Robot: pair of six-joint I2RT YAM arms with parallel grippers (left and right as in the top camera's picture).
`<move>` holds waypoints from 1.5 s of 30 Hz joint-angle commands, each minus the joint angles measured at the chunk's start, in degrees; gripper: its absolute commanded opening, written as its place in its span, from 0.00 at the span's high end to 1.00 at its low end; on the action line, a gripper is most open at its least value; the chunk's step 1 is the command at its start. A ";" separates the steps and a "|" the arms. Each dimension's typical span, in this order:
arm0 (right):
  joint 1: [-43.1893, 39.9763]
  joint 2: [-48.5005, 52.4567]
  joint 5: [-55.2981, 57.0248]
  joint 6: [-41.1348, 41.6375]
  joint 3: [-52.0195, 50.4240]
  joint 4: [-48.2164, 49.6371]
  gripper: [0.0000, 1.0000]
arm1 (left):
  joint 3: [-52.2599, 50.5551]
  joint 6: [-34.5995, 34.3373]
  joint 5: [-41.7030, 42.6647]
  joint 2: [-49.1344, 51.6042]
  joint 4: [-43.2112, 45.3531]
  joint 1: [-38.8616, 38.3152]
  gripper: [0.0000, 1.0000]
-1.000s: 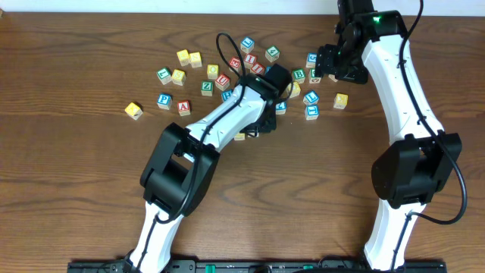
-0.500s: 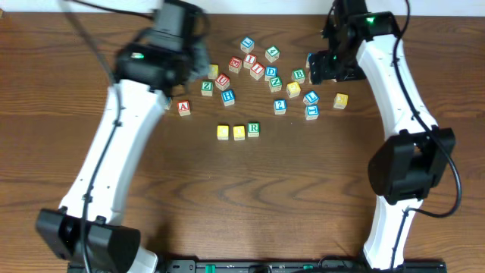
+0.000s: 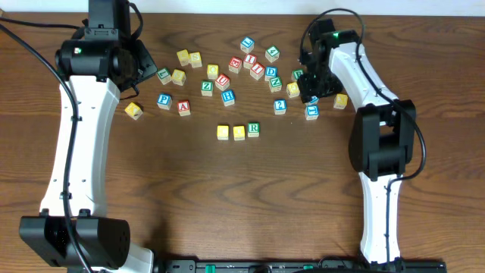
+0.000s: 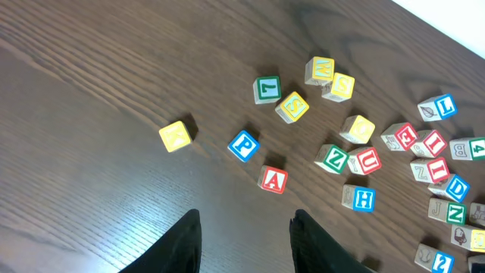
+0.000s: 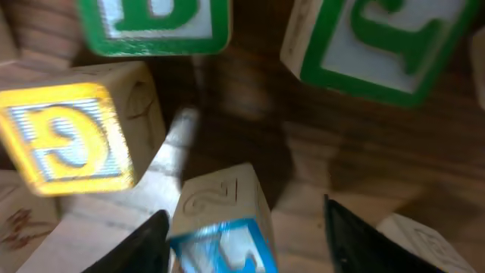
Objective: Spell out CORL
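Three cubes lie in a row mid-table: two yellow-faced cubes (image 3: 222, 132) (image 3: 239, 133) and the green R cube (image 3: 253, 129). My right gripper (image 3: 309, 94) is down in the right-hand cluster. In the right wrist view a white cube with a blue face (image 5: 227, 239), its letter blurred, sits between the open jaws of the right gripper (image 5: 246, 212). The left finger (image 5: 144, 246) touches it and the right finger (image 5: 356, 239) stands off with a gap. My left gripper (image 3: 145, 67) hangs open at the far left, and in the left wrist view the left gripper (image 4: 246, 216) is empty over bare wood.
Loose cubes crowd the back of the table: P (image 3: 164, 99), A (image 3: 183, 107), H (image 3: 227, 96), Z (image 3: 207, 87) and several more. A lone yellow cube (image 3: 133, 111) lies left. Tight around the right fingers are a green B cube (image 5: 155, 23) and a yellow-faced cube (image 5: 68, 133).
The left arm swung from the middle of the table up to the far left, uncovering the row of three. The right gripper came down over the blue-faced cube and its jaws narrowed.
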 commanded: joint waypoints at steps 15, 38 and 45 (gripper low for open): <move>0.61 0.44 0.15 6.38 0.02 -0.11 0.76 | -0.35 0.96 -0.31 1.33 -0.57 0.17 0.62; 8.55 -3.15 -5.42 13.97 18.21 -18.27 0.77 | -0.35 0.96 -0.33 1.36 0.11 0.17 0.62; 15.13 -3.15 -1.95 22.69 6.93 -14.12 0.77 | -0.35 0.96 -0.31 1.36 0.09 0.17 0.62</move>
